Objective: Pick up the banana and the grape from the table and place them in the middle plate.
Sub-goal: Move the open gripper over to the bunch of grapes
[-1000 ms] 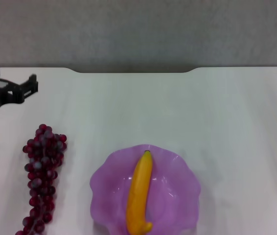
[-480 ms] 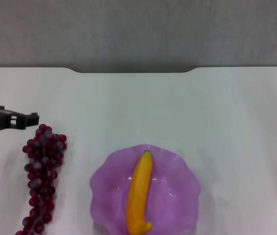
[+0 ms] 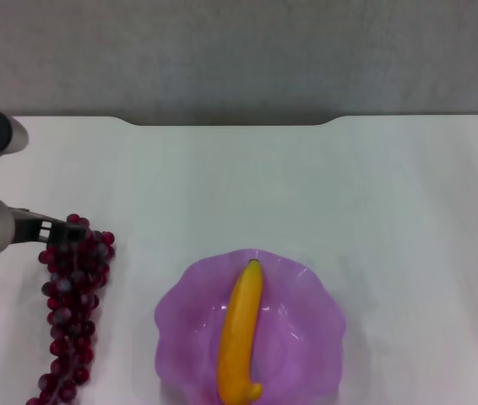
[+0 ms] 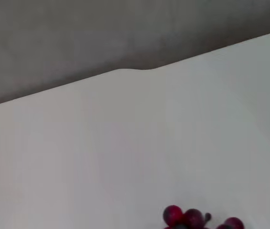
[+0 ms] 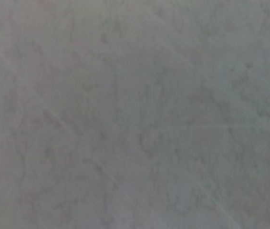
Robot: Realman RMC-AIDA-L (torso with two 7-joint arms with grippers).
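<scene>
Left hand (image 3: 53, 230): at the bunch's far end; you cannot tell its opening.
Grape (image 3: 72, 304): floppy, fragile; grip the top cluster under your fingers.

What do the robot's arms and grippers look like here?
Only the left arm shows, in the head view. It has rounded silver-grey segments, one with a black end cap, and a small green light on the wrist. The left gripper is black and blocky, with a thin dark cable hanging below the wrist. The right arm is out of view.
</scene>
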